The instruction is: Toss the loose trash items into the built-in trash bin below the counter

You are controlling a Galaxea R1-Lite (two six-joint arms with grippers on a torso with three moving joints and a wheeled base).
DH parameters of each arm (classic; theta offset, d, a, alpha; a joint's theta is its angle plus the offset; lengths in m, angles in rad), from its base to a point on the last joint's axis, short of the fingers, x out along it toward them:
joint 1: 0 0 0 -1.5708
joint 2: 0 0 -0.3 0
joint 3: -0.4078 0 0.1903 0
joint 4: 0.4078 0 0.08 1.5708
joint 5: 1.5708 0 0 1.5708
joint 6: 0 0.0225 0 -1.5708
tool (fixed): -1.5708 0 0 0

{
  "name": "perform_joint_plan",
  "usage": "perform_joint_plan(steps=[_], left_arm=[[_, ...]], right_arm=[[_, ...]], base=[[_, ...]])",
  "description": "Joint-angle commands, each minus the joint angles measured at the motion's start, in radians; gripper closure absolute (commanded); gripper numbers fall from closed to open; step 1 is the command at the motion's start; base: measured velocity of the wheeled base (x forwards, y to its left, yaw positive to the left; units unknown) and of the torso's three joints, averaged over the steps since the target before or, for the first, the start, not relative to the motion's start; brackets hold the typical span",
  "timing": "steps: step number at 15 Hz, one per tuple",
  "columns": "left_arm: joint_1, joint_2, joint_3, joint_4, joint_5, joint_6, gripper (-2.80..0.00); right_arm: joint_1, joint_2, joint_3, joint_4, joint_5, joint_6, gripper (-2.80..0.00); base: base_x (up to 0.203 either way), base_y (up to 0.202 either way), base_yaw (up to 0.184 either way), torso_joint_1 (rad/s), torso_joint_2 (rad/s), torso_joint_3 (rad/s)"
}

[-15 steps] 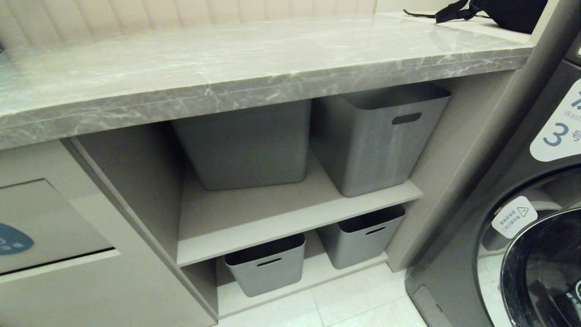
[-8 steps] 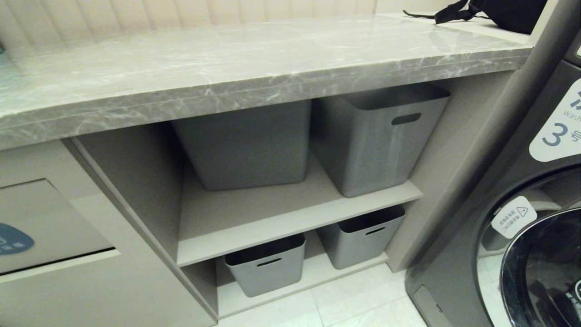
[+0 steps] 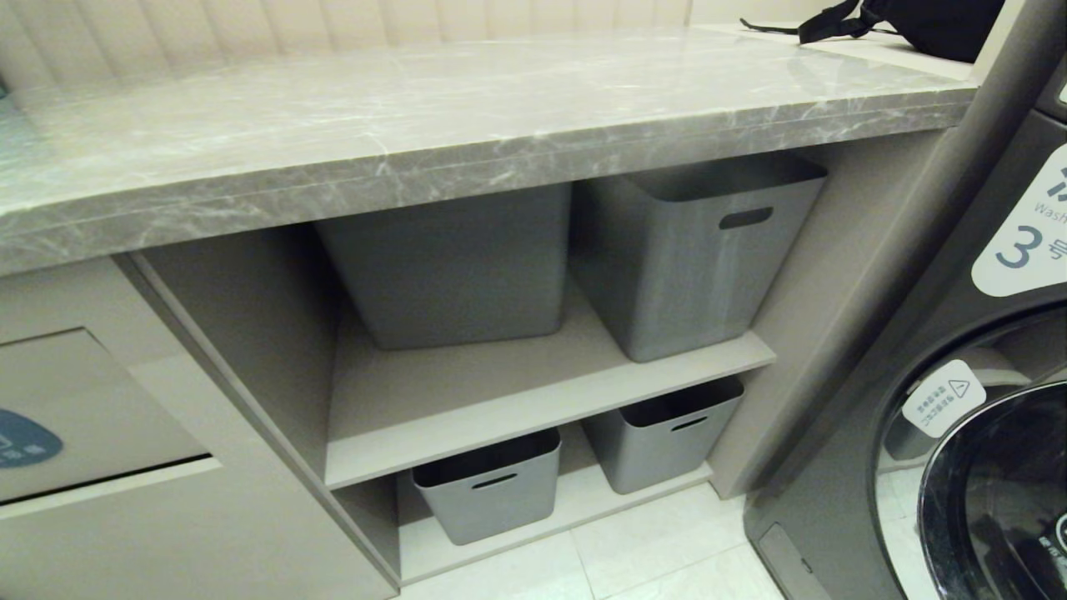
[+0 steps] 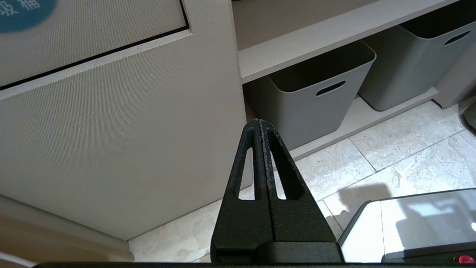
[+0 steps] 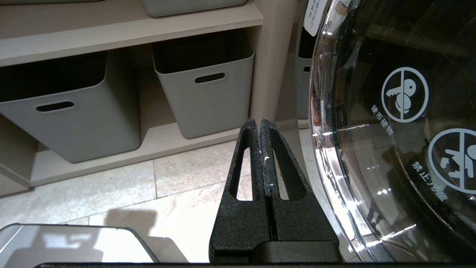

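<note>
The grey marble counter runs across the head view with nothing turquoise on it; the loose trash items are out of view. The built-in trash bin shows at the lower left as a beige flap with part of a blue sticker, its flap down. That flap also fills one corner of the left wrist view. My left gripper hangs low in front of the beige cabinet panel, shut and empty. My right gripper is shut and empty too, low over the floor beside the washing machine door. Neither arm shows in the head view.
Several grey plastic tubs with slot handles stand on two open shelves under the counter. A washing machine stands at the right. A black bag lies at the counter's far right. Pale floor tiles lie below.
The head view shows no difference; both arms stay outside it.
</note>
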Motion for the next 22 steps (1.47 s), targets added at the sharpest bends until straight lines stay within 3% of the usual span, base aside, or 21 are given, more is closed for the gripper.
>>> perform_joint_plan(steps=[1,18,22], left_arm=[[0.0,-0.002,0.0,0.003,0.006,-0.003,0.0],[0.0,-0.002,0.002,0.003,0.018,-0.024,0.0],[0.0,-0.002,0.002,0.003,0.019,-0.026,0.0]], right_arm=[[0.0,0.001,0.0,0.001,0.0,-0.001,0.0],[0.0,0.001,0.0,-0.001,0.0,-0.001,0.0],[0.0,0.001,0.0,-0.001,0.0,-0.001,0.0]], base=[[0.0,0.0,0.0,0.0,0.0,0.0],[0.0,0.0,0.0,0.0,0.0,0.0],[0.001,-0.008,0.152,0.004,0.0,0.004]])
